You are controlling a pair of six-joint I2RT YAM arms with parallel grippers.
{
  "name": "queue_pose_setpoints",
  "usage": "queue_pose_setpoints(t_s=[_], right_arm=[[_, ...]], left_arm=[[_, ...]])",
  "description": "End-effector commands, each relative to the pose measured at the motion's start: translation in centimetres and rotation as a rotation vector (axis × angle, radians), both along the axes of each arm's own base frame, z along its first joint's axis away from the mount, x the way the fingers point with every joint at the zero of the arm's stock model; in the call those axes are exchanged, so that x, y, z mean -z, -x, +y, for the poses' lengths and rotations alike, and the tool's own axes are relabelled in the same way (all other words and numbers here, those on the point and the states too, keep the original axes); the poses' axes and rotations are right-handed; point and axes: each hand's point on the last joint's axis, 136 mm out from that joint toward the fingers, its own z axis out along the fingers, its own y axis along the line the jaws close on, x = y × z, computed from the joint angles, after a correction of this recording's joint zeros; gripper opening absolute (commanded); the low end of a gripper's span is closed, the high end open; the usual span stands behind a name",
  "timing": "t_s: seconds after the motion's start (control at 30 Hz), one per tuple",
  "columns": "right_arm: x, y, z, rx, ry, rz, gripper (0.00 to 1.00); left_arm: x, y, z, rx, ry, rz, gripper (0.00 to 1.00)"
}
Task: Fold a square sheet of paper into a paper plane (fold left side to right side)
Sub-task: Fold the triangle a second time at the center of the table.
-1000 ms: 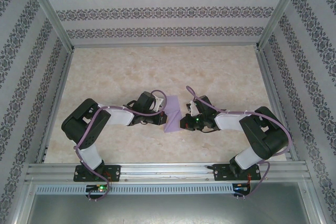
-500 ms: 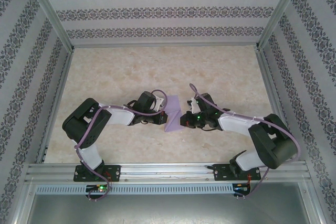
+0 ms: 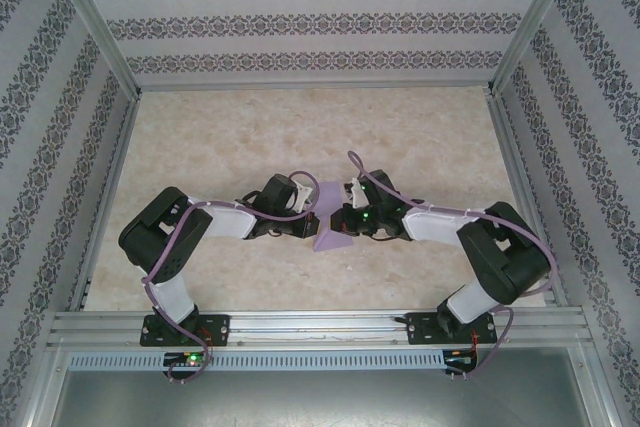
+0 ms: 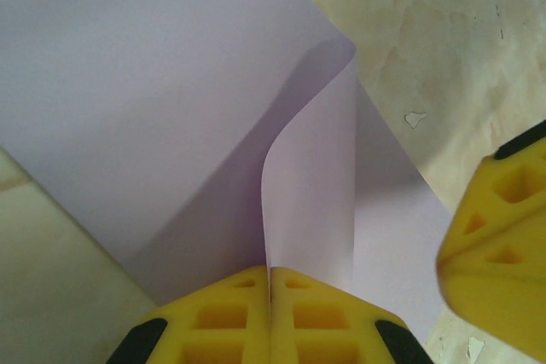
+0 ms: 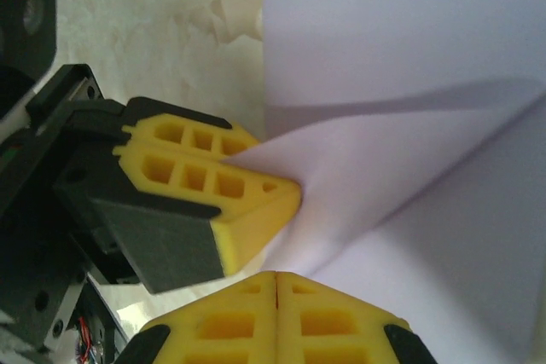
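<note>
The square sheet of paper (image 3: 332, 239) is lilac and lies on the marble tabletop between the two grippers. My left gripper (image 3: 309, 224) is shut on a lifted flap of the sheet (image 4: 311, 185), whose edge runs into the seam between its yellow fingertips (image 4: 271, 272). From the right, my right gripper (image 3: 341, 219) is shut, with its tips (image 5: 277, 276) at the base of the raised fold (image 5: 384, 168) and nothing visible between them. The left fingers (image 5: 196, 178) pinch the paper just beside it. One right finger (image 4: 499, 245) hangs over the sheet's right edge. The paper plane is not finished yet.
Patterned walls with aluminium posts (image 3: 105, 37) enclose the marble table (image 3: 300, 127) on three sides. A metal rail (image 3: 320, 325) with both arm bases runs along the near edge. The two grippers sit very close together.
My right gripper has moved left over the sheet's right part, close to the left gripper. The left arm has stayed put, still pinching the flap.
</note>
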Motion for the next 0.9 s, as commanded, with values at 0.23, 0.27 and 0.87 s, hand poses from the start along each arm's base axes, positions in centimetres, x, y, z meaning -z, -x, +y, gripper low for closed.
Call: queue_pose_setpoints(t_s=[0.23,0.27,0.87], right_arm=[[0.8,-1.6,1.3,0.004,0.004,-0.013,0.0],[1.0,-1.6,1.2,0.004,0.009,-0.01,0.0],[4.4,-0.7,-0.7,0.02,0.13,0.042,0.0]], left_arm=[[2.6,0.2,2.1,-0.037,-0.108,0.032,0.0],[2.6,0.2,2.1,-0.037,-0.11,0.033,0.0],[2.9,0.2,2.3,-0.045,-0.124,0.037,0.0]])
